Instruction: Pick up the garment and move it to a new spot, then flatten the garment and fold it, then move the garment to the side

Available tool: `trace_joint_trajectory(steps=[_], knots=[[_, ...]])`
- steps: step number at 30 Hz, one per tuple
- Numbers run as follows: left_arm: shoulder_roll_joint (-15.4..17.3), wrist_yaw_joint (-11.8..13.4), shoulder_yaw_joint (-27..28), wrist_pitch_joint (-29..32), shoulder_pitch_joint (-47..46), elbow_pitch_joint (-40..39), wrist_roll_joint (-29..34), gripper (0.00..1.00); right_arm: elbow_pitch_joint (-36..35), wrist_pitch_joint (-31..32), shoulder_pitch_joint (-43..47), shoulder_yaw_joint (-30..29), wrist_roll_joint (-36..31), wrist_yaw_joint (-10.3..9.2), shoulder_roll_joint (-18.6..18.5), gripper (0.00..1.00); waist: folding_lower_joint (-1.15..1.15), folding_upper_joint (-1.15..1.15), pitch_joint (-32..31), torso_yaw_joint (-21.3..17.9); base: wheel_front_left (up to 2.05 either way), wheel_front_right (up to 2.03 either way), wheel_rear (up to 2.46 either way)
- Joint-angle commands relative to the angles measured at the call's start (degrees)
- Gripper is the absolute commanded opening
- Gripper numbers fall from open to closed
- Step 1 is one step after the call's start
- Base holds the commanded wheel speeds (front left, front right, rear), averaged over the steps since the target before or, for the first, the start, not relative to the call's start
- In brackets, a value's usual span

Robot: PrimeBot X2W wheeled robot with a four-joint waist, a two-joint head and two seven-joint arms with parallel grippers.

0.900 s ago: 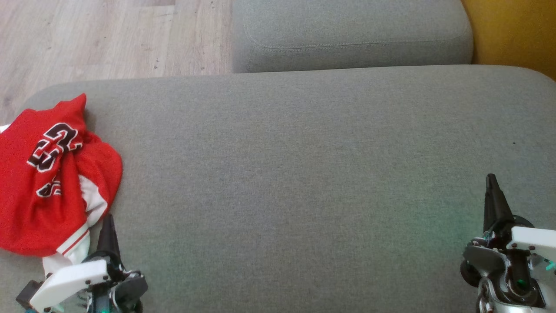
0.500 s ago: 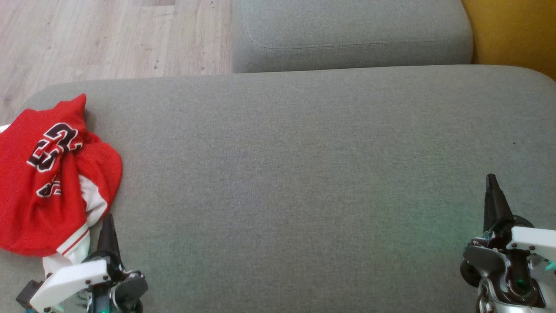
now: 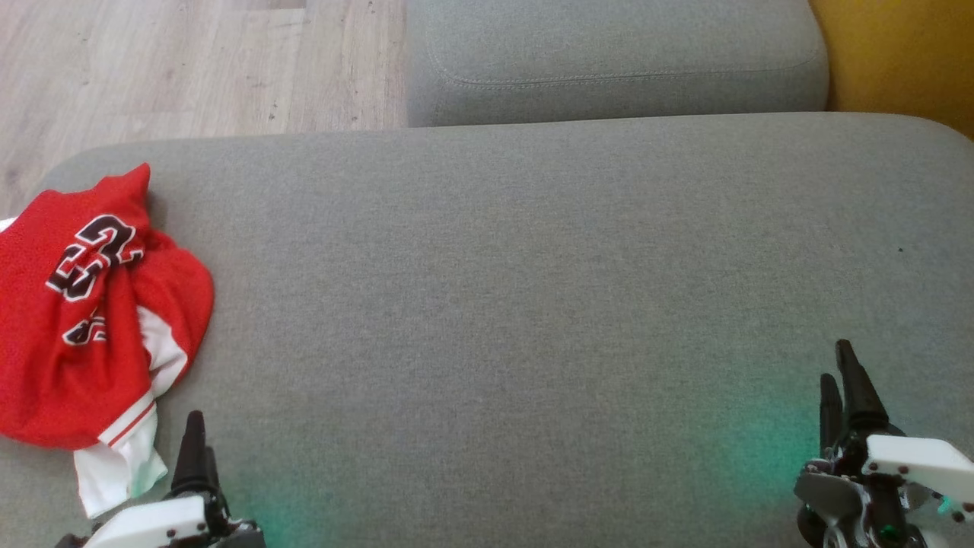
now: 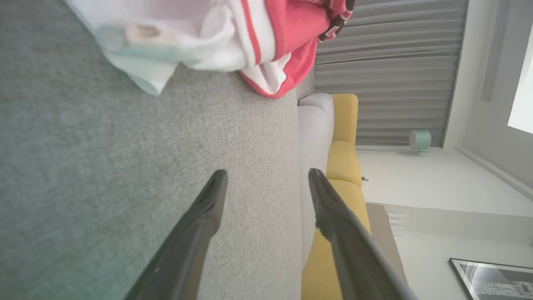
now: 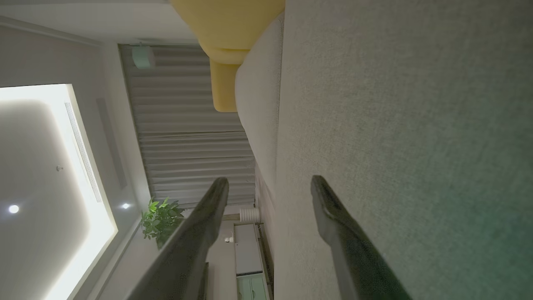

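A crumpled red garment (image 3: 84,320) with black numbers and white trim lies at the left end of the grey sofa seat (image 3: 517,289). My left gripper (image 3: 199,445) sits at the bottom left, just right of the garment's white hem and apart from it. In the left wrist view the left gripper (image 4: 267,175) stands open and empty, with the garment (image 4: 233,37) beyond its tips. My right gripper (image 3: 833,364) is low at the bottom right over bare cushion, far from the garment. Its own view shows the right gripper (image 5: 270,181) open with nothing between the fingers.
A second grey cushion (image 3: 609,61) lies behind the seat. Wooden floor (image 3: 190,68) is at the far left and a yellow seat (image 3: 898,53) at the far right. The seat's left edge curves down near the garment.
Both grippers have drawn back toward the bottom edge of the head view. The left fingertip has pulled away from the garment's hem. The garment has not moved.
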Motion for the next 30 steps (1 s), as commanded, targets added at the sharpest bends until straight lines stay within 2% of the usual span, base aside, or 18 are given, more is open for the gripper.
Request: trace_joint_trajectory(steps=[1,30], knots=[[1.1,0.0,-0.1,-0.6,-3.1,-1.7,1.6,1.00,-1.8,-0.7,-3.7,0.5,-1.3,0.00,-1.3,1.00,0.00,0.00,0.0,0.0,0.00,0.00,0.00],[2.5,-0.1,-0.9,-5.4,-7.2,-1.1,23.1,1.00,3.0,-5.4,-10.6,5.7,-22.3,-0.01,-3.6,1.00,0.00,0.00,2.2,-0.2,0.00,0.00,0.00]])
